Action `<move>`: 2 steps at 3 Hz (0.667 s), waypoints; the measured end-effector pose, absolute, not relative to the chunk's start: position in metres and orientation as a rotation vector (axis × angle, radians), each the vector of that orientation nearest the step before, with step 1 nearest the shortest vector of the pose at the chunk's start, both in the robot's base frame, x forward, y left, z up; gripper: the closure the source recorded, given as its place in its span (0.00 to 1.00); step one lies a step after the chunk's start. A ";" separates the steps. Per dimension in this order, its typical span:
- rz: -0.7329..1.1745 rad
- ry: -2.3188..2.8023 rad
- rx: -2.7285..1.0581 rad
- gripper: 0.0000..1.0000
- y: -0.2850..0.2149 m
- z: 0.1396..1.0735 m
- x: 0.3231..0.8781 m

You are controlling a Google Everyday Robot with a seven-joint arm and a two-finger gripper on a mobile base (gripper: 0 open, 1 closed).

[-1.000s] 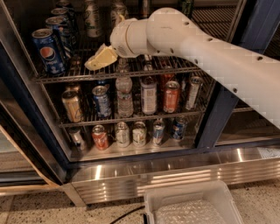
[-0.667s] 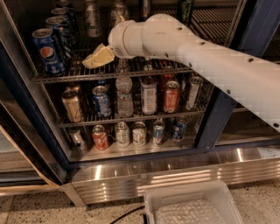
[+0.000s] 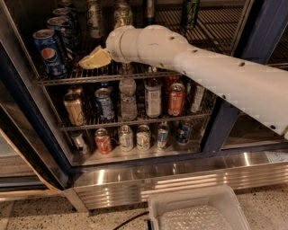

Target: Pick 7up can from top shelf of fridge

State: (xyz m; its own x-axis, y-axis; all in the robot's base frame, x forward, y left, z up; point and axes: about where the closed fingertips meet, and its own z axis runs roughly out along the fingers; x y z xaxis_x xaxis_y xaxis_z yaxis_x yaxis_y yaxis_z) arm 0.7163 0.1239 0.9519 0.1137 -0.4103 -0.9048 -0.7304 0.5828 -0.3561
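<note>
Two silvery-white 7up cans with green lettering stand at the back of the top shelf (image 3: 63,80), one (image 3: 96,20) to the left of the other (image 3: 121,14). My gripper (image 3: 93,59), a cream-yellow wedge at the end of the white arm (image 3: 189,63), hangs just above the shelf's front rail. It is below and in front of the left 7up can and apart from it. The fridge (image 3: 223,117) stands open, its wire racks full of drinks.
A row of blue Pepsi cans (image 3: 49,53) stands at the shelf's left, close to the gripper. A tall dark-green slim can (image 3: 190,12) stands at the back right. Lower racks hold several cans and bottles (image 3: 128,96). A white plastic bin (image 3: 198,211) sits on the floor in front.
The gripper and arm have shifted a little to the left along the top shelf's front, nearer the Pepsi cans. The cans have not moved.
</note>
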 end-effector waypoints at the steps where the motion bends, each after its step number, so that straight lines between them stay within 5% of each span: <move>1: 0.306 1.509 -1.011 0.00 0.124 0.952 0.716; 2: 0.306 1.509 -1.011 0.13 0.124 0.952 0.716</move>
